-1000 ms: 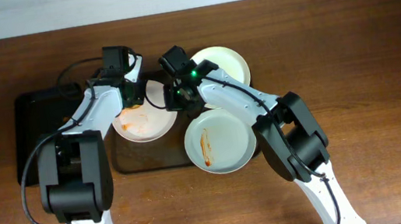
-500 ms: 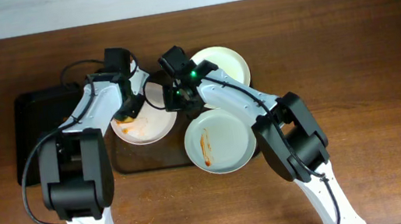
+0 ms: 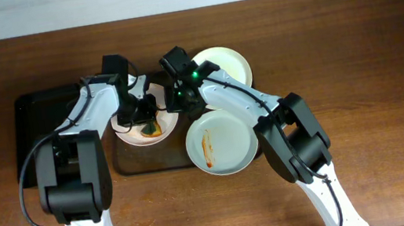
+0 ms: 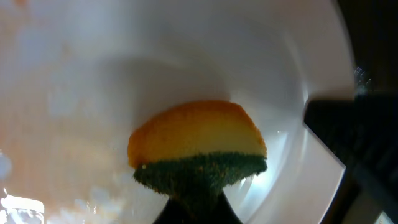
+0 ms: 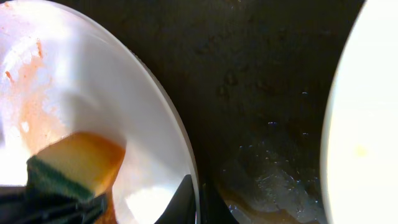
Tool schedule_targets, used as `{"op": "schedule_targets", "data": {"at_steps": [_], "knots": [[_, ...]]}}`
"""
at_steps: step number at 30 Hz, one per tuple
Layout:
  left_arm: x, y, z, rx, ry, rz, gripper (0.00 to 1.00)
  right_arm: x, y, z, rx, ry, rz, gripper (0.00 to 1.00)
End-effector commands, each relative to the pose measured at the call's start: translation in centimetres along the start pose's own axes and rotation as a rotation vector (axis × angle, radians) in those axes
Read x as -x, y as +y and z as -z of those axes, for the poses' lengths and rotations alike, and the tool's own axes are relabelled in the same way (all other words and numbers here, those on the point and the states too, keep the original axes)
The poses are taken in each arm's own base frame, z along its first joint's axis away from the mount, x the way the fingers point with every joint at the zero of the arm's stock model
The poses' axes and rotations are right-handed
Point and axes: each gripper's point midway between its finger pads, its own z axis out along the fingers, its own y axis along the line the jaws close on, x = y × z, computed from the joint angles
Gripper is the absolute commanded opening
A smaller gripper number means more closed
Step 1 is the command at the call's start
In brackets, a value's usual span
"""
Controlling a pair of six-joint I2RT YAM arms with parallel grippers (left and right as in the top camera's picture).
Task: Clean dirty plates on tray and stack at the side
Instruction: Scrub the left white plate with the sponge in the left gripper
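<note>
Left gripper (image 3: 148,121) clamps a sponge (image 4: 198,146) on the smeared plate (image 3: 128,133) — right gripper (image 3: 175,105) pinches its rim.

Overhead: light even and diffuse, from above; focus sharp across the frame. Table (image 3: 375,104) carries a mild sheen. Shadows around the smeared plate (image 3: 131,136) are soft and short. Green lamp (image 3: 193,73) glows just right of that plate.

Left wrist: very close. Plate face soft and washed toward white, glare patch at its lower left. Sponge (image 4: 198,143) is the sharpest thing; dark beyond the plate's right rim.

Right wrist: plate bright. Tray (image 5: 267,74) to its right near black with small wet glints. Neighbouring plate (image 5: 367,137) blurred, overexposed.
</note>
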Motion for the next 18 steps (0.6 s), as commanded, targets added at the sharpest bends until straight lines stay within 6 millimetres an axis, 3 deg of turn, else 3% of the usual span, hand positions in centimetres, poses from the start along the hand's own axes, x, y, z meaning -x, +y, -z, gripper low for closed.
{"op": "schedule_targets", "data": {"at_steps": [1,4,5,7,9,12,14,16,18], "knots": [[-0.7,4.8,-2.9,0.122,0.016,0.059,0.01,0.0,0.0,-0.5,0.008,0.004,-0.006,0.04],[3.5,8.6,-1.6,0.185,-0.165,0.086,0.00,-0.1,0.0,-0.6,0.008,0.005,-0.006,0.04],[3.6,9.0,-1.4,0.187,-0.175,0.093,0.01,-0.1,-0.1,-0.6,0.007,0.005,-0.006,0.04],[2.5,9.6,-1.4,0.189,-0.134,0.122,0.01,-0.1,-0.1,-0.6,0.007,0.004,-0.006,0.04],[-0.4,9.4,-1.6,0.187,-0.016,0.154,0.00,0.0,0.0,-0.6,0.008,0.004,-0.006,0.04],[-4.4,7.6,-1.6,0.106,0.150,0.196,0.01,-0.1,0.0,-0.6,0.008,0.005,-0.006,0.04],[-5.5,5.5,-1.4,-0.007,0.202,0.223,0.00,-0.1,0.0,-0.6,0.009,0.008,-0.006,0.04],[-4.6,3.2,-0.9,-0.141,0.185,0.233,0.01,-0.2,0.0,-0.6,0.012,0.012,-0.007,0.04],[-1.9,2.5,0.9,-0.189,0.125,0.225,0.01,-0.3,-0.1,-0.6,0.009,0.015,-0.007,0.04]]}}
